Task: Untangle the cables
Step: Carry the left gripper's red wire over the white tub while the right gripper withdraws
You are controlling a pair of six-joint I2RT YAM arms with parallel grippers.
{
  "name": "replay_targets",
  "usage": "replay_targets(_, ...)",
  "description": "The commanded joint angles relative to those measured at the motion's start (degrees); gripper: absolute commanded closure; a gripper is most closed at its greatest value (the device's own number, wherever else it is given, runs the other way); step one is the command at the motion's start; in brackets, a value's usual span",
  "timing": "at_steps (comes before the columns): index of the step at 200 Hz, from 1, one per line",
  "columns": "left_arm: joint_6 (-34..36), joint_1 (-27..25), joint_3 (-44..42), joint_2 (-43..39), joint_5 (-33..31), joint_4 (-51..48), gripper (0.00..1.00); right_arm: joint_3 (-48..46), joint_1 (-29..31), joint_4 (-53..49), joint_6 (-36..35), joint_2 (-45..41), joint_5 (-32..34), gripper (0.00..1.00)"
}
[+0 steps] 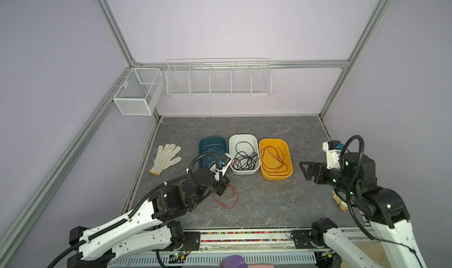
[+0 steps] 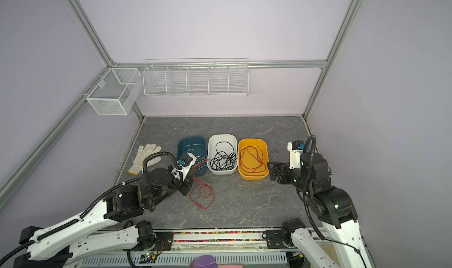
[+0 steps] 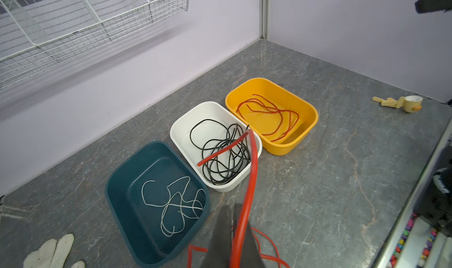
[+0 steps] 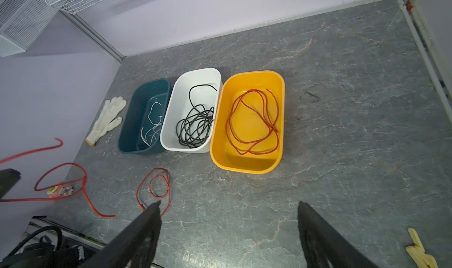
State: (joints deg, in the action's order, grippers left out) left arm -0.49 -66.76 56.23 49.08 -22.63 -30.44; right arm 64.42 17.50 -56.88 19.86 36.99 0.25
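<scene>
Cables: nearest, a loose red cable (image 3: 253, 169) loops on the table (image 1: 269, 200), another clamped in the left gripper's (image 3: 231, 209) closed jaws. The right gripper (image 4: 228, 203) hangs wide apart, empty. Farther back, three bins in a row — white cable (image 3: 188, 206) in blue bin (image 3: 117, 205), black cables (image 3: 225, 164) in white bin (image 3: 186, 122), third red cable (image 4: 230, 132) in yellow bin (image 3: 305, 122).

Smooth, glossy plastic teal tub (image 4: 130, 122), white tub (image 4: 174, 107) and yellow tub (image 4: 244, 167). Matt grey marble-veined tabletop (image 4: 354, 120). Knitted white cloth glove (image 4: 107, 120). Smooth, rubbery red cable (image 3: 253, 171).
</scene>
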Motion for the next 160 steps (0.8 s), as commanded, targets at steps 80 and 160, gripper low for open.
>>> replay_targets(80,0.4,-0.1,21.8,15.6,10.4,3.7,1.0,-9.2,0.2,-1.5,-1.6,-13.6,7.0,0.12)
replay_targets(160,3.7,0.3,31.0,30.9,12.9,11.6,1.0,-11.8,0.3,-1.3,0.5,-19.9,10.5,0.12)
